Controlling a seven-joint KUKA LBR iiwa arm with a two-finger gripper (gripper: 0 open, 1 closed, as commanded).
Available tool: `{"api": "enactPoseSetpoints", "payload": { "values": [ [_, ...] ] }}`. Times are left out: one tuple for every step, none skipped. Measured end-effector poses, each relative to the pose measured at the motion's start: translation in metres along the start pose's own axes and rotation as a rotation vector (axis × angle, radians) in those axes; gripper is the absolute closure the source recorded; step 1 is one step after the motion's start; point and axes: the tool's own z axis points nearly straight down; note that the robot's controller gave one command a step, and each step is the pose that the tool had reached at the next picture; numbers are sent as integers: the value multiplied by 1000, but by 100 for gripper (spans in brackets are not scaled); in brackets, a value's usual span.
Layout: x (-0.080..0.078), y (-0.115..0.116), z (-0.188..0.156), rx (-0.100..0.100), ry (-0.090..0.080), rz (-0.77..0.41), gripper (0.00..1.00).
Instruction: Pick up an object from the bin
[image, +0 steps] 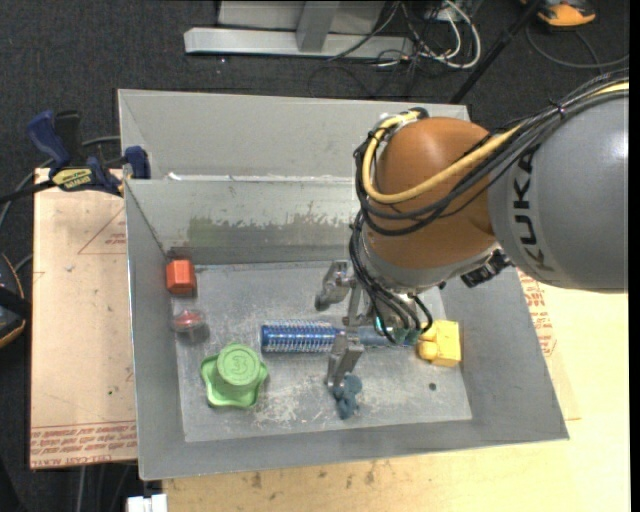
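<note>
My gripper (336, 338) hangs low over the middle of the bin floor, open. One finger (331, 285) stands behind a blue ribbed, brush-like cylinder (298, 339) and the other finger (344, 370) in front of it, astride its middle with gaps on both sides. A small teal piece (347, 405) lies just below the front finger. A yellow block (441, 343) sits to the right of the gripper, partly under the wrist.
A green lobed cap (235, 376) lies at the front left. A red cube (180, 276) and a small clear round thing (187, 322) sit by the left wall. The orange wrist cover and cables hide the floor at the back right.
</note>
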Motion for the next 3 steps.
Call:
{"api": "enactPoseSetpoints", "payload": {
  "values": [
    [-47,-20,75,1,-3,-36,0],
    [-78,-28,158,-1,-12,-238,0],
    [-80,-27,155,-2,-17,-237,100]
  ]
}}
